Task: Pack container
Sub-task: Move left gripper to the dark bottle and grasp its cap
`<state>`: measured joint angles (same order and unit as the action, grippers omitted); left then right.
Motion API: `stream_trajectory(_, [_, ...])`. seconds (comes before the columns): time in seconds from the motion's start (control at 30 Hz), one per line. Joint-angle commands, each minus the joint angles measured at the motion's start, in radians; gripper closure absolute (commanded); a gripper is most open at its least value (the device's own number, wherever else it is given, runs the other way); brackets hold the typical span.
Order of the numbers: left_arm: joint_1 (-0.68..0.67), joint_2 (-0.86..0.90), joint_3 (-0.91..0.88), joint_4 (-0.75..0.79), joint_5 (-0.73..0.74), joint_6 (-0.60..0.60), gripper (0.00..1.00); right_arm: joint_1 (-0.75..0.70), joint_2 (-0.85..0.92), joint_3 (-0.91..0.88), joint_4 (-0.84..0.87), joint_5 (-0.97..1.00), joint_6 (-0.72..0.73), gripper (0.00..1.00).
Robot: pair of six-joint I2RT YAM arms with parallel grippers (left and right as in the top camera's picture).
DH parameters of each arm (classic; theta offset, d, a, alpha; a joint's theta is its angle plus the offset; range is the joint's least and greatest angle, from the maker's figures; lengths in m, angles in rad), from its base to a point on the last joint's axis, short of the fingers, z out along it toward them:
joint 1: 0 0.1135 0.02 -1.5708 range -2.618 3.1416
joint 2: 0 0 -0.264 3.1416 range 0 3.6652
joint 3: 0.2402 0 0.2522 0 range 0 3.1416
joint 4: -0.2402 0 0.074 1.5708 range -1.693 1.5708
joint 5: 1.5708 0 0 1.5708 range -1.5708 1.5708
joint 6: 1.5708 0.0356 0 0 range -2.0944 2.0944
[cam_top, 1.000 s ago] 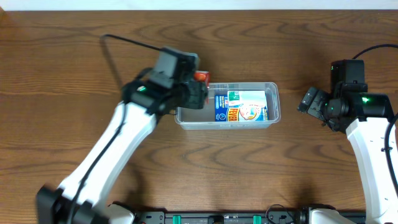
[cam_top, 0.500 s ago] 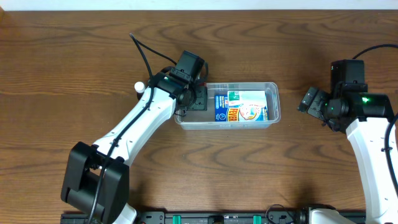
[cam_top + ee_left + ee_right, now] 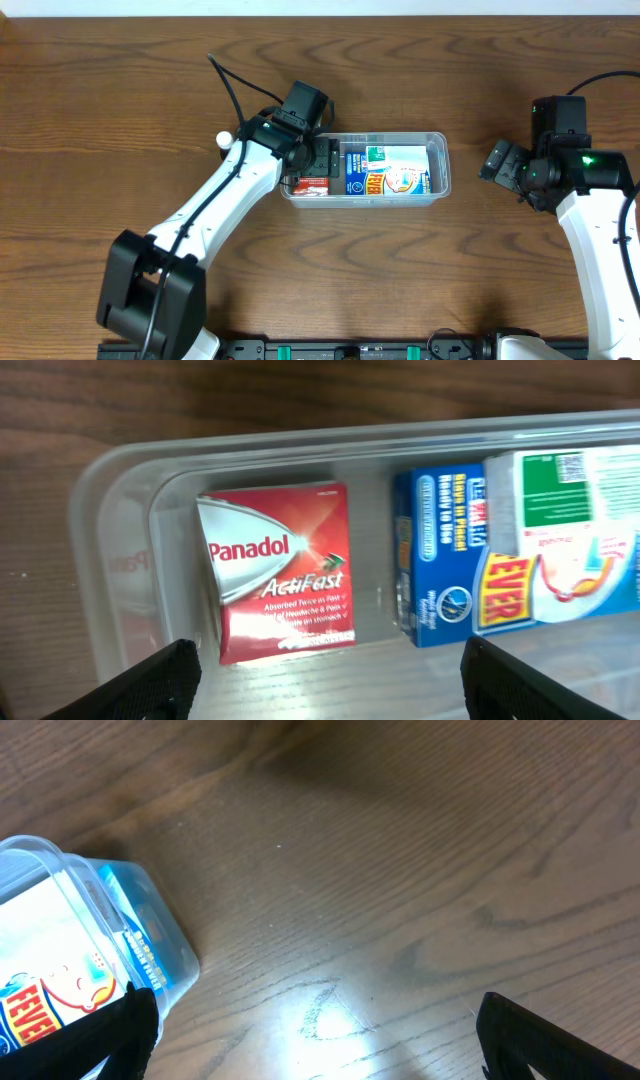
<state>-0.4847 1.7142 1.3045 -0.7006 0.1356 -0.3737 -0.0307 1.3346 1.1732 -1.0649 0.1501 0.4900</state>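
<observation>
The container [image 3: 440, 165] is a clear shallow tub in the middle of the table. A blue and white fever box [image 3: 385, 172] lies in its right part. A red Panadol ActiFast box [image 3: 312, 184] lies in its left end, seen flat on the floor of the tub in the left wrist view [image 3: 277, 571]. My left gripper [image 3: 318, 158] is open and empty above the tub's left end. My right gripper [image 3: 500, 162] is open and empty over bare table to the right of the tub. The right wrist view shows the tub's corner [image 3: 60, 870] with the fever box [image 3: 60, 990] inside.
The wooden table [image 3: 320, 270] spreads around the tub. The left arm's black cable [image 3: 225, 85] loops over the table behind the arm.
The left gripper came down to the tub's left end with the red box, opened, and the box now lies in the tub. The right arm has not moved.
</observation>
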Motion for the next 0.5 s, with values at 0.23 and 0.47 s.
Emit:
stream_trajectory(0.23, [0.029,-0.320,0.053,-0.078,-0.096,0.213,0.02,-0.006,0.003,0.001,0.000,0.003,0.011,0.01])
stream_trajectory(0.47, [0.212,-0.347,0.051,-0.146,-0.267,0.254,0.02,-0.006,0.003,0.001,0.000,0.003,0.011,0.01])
